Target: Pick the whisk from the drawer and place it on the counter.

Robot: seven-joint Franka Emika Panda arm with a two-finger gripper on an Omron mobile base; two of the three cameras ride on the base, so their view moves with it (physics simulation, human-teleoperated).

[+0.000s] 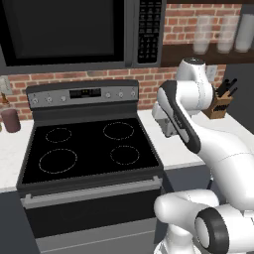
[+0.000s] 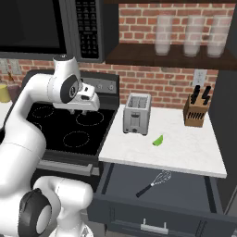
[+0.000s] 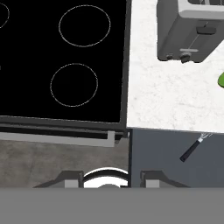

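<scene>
The wire whisk with a black handle (image 2: pixel 154 183) lies in the open dark slate-grey drawer (image 2: pixel 185 196), lower right of frame, below the white speckled tabletop (image 2: pixel 185 148). The gripper (image 2: pixel 77 112) hangs empty, jaws partly apart, above the stovetop (image 2: pixel 55 132); reaching is the step in hand, calling for a swing right and down.

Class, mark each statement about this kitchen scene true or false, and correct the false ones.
1. The whisk lies in the open drawer. True.
2. The end effector holds the whisk. False: it hangs over the stove, holding nothing.
3. A toaster stands on the counter. True.
4. The knife block stands on the stove. False: it stands on the counter by the brick wall.
5. A green item lies on the counter. True.
</scene>
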